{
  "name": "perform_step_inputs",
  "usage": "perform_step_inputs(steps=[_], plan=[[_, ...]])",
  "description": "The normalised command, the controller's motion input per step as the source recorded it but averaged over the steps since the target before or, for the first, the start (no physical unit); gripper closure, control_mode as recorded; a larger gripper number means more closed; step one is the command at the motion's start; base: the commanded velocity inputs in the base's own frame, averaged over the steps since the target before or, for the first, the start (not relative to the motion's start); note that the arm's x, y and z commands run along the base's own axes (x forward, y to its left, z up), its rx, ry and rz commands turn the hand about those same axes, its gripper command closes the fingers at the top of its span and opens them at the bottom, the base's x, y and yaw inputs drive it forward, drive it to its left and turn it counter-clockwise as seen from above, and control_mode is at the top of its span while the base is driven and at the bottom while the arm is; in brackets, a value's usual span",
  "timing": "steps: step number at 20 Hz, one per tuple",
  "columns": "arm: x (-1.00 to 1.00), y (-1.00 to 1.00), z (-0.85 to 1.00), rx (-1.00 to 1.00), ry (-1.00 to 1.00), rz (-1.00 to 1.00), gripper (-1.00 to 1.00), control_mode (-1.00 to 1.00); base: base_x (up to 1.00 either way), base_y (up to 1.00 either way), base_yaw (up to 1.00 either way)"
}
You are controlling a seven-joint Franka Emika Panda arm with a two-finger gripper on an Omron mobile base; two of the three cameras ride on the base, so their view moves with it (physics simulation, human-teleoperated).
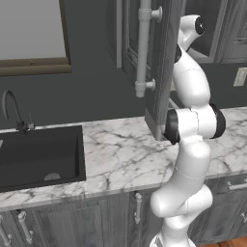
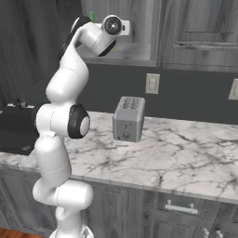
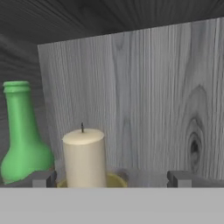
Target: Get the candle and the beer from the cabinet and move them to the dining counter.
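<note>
Left base view: arm [image 1: 190, 144] rises over the marble worktop [image 1: 125, 154] beside the black sink [image 1: 38, 157], reaching behind the open cabinet door [image 1: 161, 62]. Right base view: wrist enters the cabinet [image 2: 135, 28] above the toaster [image 2: 128, 119]; green beer [image 2: 91, 16] top peeks out. Hand view: gripper [image 3: 111, 178] released, fingers [image 3: 43, 178] wide apart; candle [image 3: 84, 155] upright between them, left of centre, with the beer just left.

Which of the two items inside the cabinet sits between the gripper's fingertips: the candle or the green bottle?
The candle: cream-white, it stands between the open gripper's fingertips, nearer one of them. The beer stands outside that fingertip, beside the candle.
</note>
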Motion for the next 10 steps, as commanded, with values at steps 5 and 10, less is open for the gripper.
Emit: perform_step_inputs(steps=[5,10], plan=[[0.1,0.05,0.0,0.0,0.0,0.0,-1.0,-1.0,0.0,0.0,0.0],[0.02,0.09,0.0,0.0,0.0,0.0,-1.0,-1.0,0.0,0.0,0.0]])
